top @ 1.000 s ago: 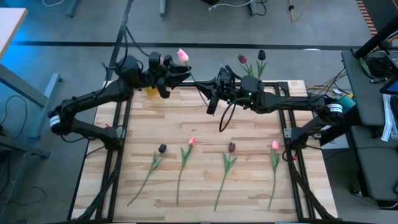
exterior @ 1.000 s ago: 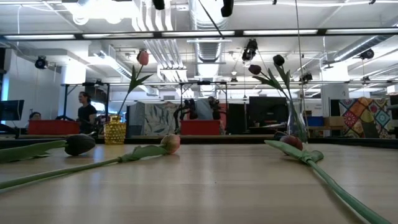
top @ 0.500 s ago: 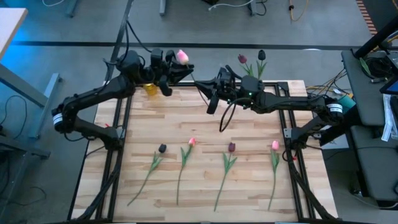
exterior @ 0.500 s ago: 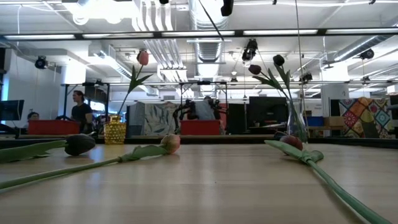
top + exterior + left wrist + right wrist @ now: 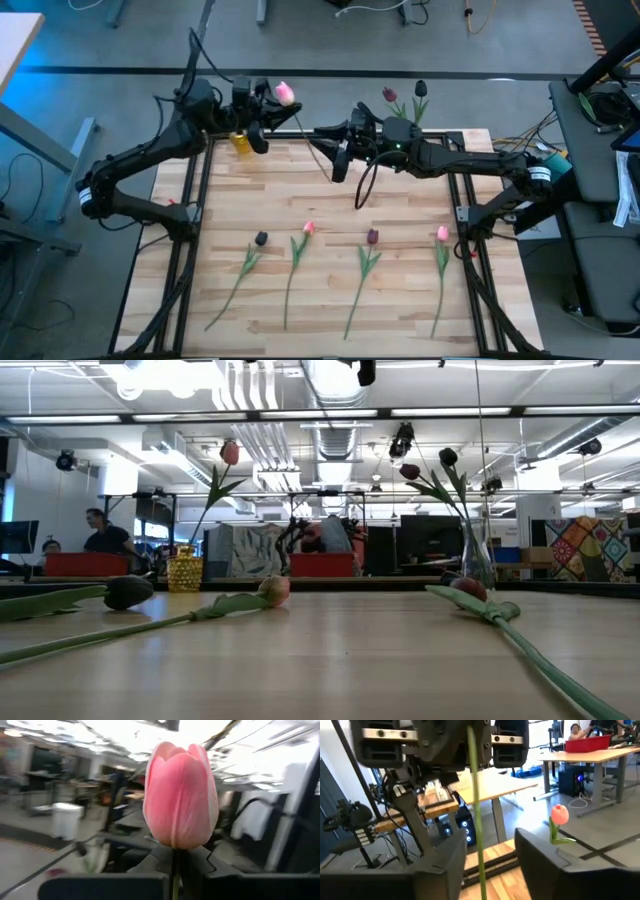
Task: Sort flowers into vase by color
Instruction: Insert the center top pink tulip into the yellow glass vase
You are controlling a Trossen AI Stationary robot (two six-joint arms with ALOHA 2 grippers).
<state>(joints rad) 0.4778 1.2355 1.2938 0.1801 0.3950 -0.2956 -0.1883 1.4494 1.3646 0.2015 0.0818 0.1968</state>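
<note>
High view: above the back edge of the wooden bench [image 5: 330, 210], the left tool [image 5: 262, 108] is closed tight on the thin green stem of a pink tulip [image 5: 284, 92], whose head rises just above the fingers. The right tool [image 5: 336, 160] faces it from close by, its dark fingers parted around the lower stem [image 5: 476, 810], which runs between them without clearly touching either. Where the two arms meet, the stem is hard to follow from above.

The left wrist view is filled by the smooth, rounded pink head, with the room behind it blurred.

A small yellow vase [image 5: 241, 143] stands at the back left corner, half hidden under the left arm; a clear glass vase [image 5: 478, 555] at the back right holds one dark maroon tulip and one black tulip.

Four more tulips [image 5: 340, 270] lie in a row near the front edge of the pale plank bench, two pink, two dark, with long stems and leaves.
</note>
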